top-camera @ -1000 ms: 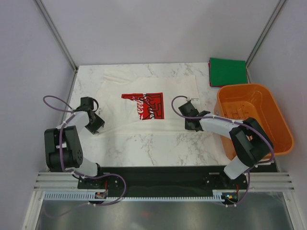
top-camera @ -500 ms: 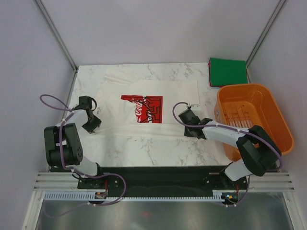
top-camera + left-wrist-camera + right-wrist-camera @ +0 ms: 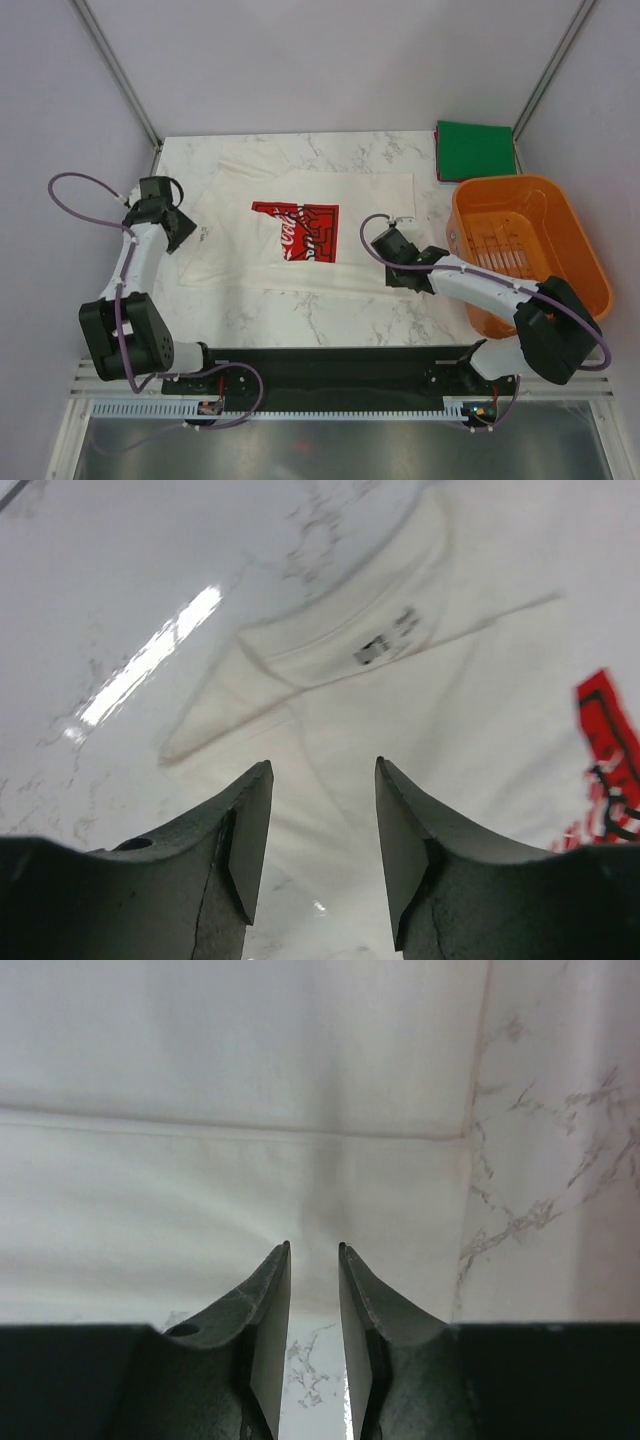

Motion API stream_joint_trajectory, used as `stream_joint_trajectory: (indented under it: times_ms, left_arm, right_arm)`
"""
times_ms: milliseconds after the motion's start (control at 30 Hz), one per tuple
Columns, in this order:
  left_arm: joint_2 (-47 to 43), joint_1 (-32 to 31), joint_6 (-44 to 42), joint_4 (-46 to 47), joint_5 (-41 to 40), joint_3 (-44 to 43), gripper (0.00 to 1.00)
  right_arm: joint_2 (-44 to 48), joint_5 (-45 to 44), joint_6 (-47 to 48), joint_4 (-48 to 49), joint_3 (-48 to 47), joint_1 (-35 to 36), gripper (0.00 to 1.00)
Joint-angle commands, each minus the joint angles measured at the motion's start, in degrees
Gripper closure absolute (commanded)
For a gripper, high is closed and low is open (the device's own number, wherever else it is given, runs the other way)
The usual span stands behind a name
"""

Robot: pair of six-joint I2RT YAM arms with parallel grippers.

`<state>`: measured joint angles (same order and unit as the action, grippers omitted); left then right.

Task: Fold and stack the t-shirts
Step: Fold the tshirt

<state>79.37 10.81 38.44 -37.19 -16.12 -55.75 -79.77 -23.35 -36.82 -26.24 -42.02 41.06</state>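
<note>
Bench (image 3: 330, 320) from above carries the white t-shirt (image 3: 300, 240) spread flat, the green t-shirt (image 3: 475, 148) folded at its far right corner.

Left wrist: left gripper (image 3: 320, 770) spread, empty, above the white cloth.

Right wrist: right gripper (image 3: 313, 1250) narrowly parted, empty, at the white t-shirt's edge.

white tee (image 3: 240, 255), red print (image 3: 297, 231) | green tee (image 3: 475, 149) | orange basket (image 3: 500, 182) | grey-veined marble table (image 3: 330, 312)

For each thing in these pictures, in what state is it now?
white t-shirt: spread out flat, red print up, not folded square.
green t-shirt: folded square, far right corner.
orange basket: upright, empty.
left claw: open, holding nothing, over the collar.
right claw: slightly open, holding nothing, near the hem.
</note>
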Motion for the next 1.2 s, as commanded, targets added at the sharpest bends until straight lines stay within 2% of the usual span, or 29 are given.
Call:
stream_joint_trajectory:
  times_ms: [0,33,200,233,333,433,567,833,967,1167]
  left_arm:
    - [-2.91,0.00,-5.91,3.07,9.59,-7.96,0.46]
    - [-2.30,-0.17,-7.48,4.13,14.14,-10.41,0.46]
    - [6.38,-0.17,-10.04,10.36,23.48,-18.50,0.43]
    - [7.71,-0.09,-10.66,11.60,26.55,-19.39,0.43]
    - [14.04,-0.17,-12.06,17.49,30.78,-23.68,0.42]
    - [20.35,-0.17,-12.86,20.12,32.63,-27.39,0.40]
    - [29.59,-0.17,-12.33,21.10,34.92,-37.12,0.38]
    - [46.38,-0.17,-13.91,21.19,34.49,-53.84,0.33]
    - [53.15,-0.09,-13.74,21.11,36.15,-61.83,0.31]
    - [59.84,-1.66,-13.56,21.19,40.90,-67.55,0.32]
  right_arm:
    - [2.77,-2.84,4.99,-1.27,-8.59,-0.89,0.66]
    - [2.86,-1.79,6.39,-0.40,-9.91,-1.59,0.65]
    - [-3.88,9.52,17.90,2.15,-22.65,-10.28,0.62]
    - [-5.21,10.95,19.40,2.33,-26.58,-11.51,0.59]
    - [-12.40,15.26,23.27,2.60,-34.41,-17.13,0.53]
    - [-16.81,17.46,23.90,2.68,-41.44,-18.99,0.49]
    - [-28.21,15.71,23.98,1.11,-51.83,-21.45,0.49]
    - [-43.53,13.87,25.22,-1.44,-67.82,-25.58,0.50]
    - [-50.12,10.70,25.04,-1.88,-72.32,-26.55,0.51]
    - [-56.28,8.15,22.68,-2.85,-76.72,-29.10,0.52]
